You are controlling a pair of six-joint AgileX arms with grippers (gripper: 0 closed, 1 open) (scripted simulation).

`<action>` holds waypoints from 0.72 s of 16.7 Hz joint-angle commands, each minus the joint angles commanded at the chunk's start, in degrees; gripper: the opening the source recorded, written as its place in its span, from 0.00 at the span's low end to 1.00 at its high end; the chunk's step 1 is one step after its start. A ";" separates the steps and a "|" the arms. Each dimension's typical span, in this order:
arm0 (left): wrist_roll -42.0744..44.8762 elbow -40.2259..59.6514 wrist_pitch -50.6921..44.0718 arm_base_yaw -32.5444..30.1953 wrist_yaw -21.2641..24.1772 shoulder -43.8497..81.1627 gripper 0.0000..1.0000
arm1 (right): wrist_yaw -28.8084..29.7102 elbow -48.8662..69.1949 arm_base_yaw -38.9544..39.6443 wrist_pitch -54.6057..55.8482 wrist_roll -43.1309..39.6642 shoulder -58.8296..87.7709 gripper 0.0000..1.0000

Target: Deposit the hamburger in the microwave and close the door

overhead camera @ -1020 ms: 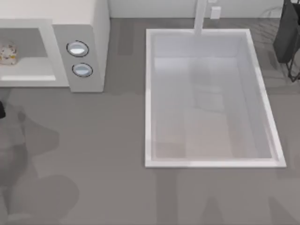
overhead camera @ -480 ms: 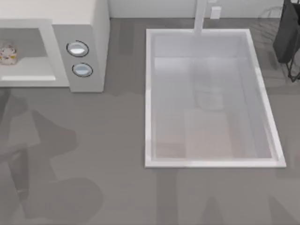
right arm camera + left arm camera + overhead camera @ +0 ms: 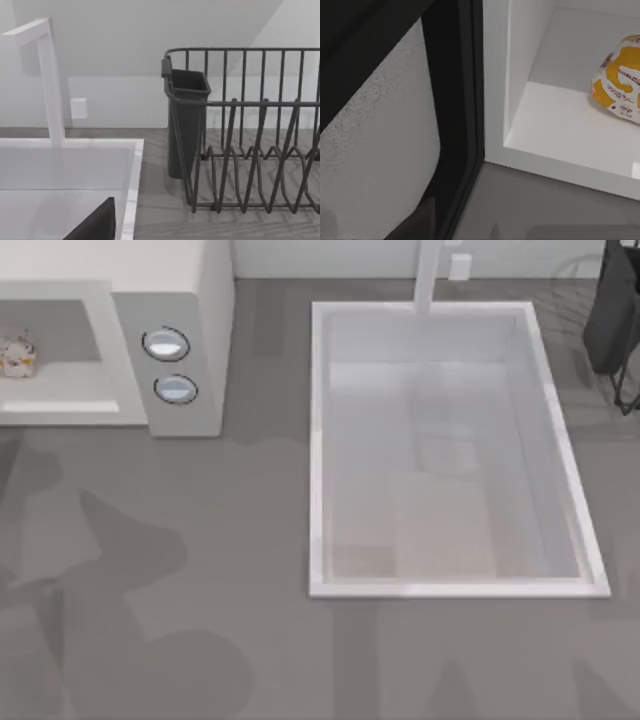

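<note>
The yellow-and-white wrapped hamburger (image 3: 619, 82) already sits inside the off-white boxy microwave (image 3: 190, 300), its dark-framed door (image 3: 457, 115) beside the left arm, whose tool's state I cannot tell.

The microwave (image 3: 170, 330) is being cut off by the top view's left edge, so part of its cavity is being lost, and the hamburger (image 3: 15, 353) is lying at that edge as a small blurred lump. In the left wrist view the hamburger (image 3: 620, 80) is being clipped by the picture's edge, and the door (image 3: 447, 120) is being shown in part only. The rack (image 3: 618, 325) is being cut by the top view's right edge.
</note>
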 joint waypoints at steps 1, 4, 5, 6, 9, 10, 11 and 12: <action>0.00 0.06 -1.33 0.01 -0.02 -0.73 1.00 | 0.00 0.00 0.00 0.00 0.00 0.00 1.00; 0.01 0.11 -3.59 0.02 -0.05 -1.94 1.00 | 0.00 0.00 0.00 0.00 0.00 0.00 1.00; 0.01 0.11 -3.70 0.02 -0.05 -1.99 1.00 | 0.00 0.00 0.00 0.00 0.00 0.00 1.00; 0.01 0.11 -3.70 0.02 -0.05 -1.99 1.00 | 0.00 0.00 0.00 0.00 0.00 0.00 1.00; 0.01 0.02 -3.59 0.01 -0.05 -1.77 1.00 | 0.00 0.00 0.00 0.00 0.00 0.00 1.00; 0.01 -0.01 -3.62 -0.01 -0.05 -1.82 1.00 | 0.00 0.00 0.00 0.00 0.00 0.00 1.00; 0.00 -0.22 -3.84 -0.11 -0.03 -2.30 1.00 | 0.00 0.00 0.00 0.00 0.00 0.00 1.00; -0.02 -0.63 -4.26 -0.32 0.01 -3.32 1.00 | 0.00 0.00 0.00 0.00 0.00 0.00 1.00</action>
